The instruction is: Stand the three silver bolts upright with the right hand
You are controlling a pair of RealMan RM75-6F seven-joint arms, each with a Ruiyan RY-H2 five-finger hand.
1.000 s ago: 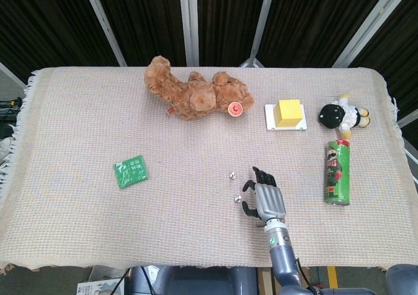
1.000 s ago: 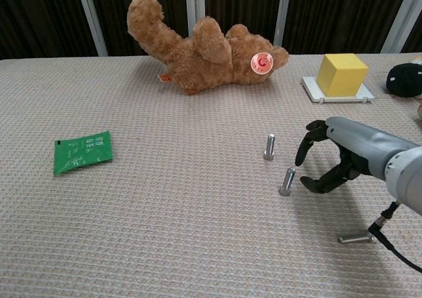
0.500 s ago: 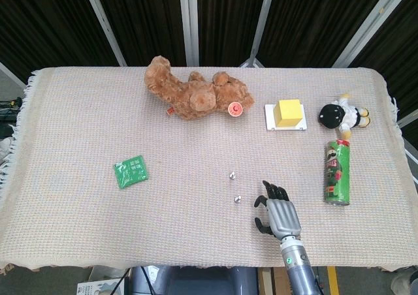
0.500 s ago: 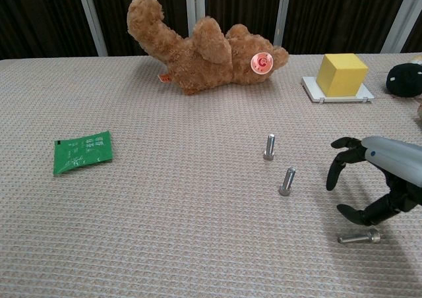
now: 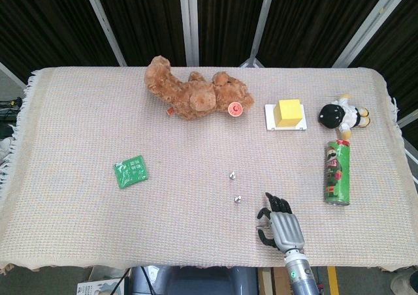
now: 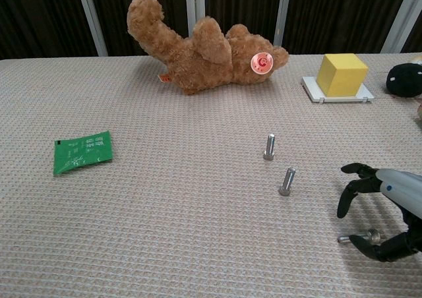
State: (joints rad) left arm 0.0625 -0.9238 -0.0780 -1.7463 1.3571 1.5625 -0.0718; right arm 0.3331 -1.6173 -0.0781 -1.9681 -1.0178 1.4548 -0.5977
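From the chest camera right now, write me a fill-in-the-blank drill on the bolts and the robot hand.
1. Of the three silver bolts, ____ stand upright: the far bolt and the middle bolt.
2. The third bolt is ____ on the cloth.
3. The right robot hand curls around the ____ bolt.
4. The yellow cube sits on a ____ plate.

Missing words: two; lying; third; white

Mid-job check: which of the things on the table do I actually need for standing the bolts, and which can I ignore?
Needed:
far upright bolt
near upright bolt
lying bolt, under the right hand

Ignore:
teddy bear
green packet
yellow block on its white plate
green can
black-and-white doll
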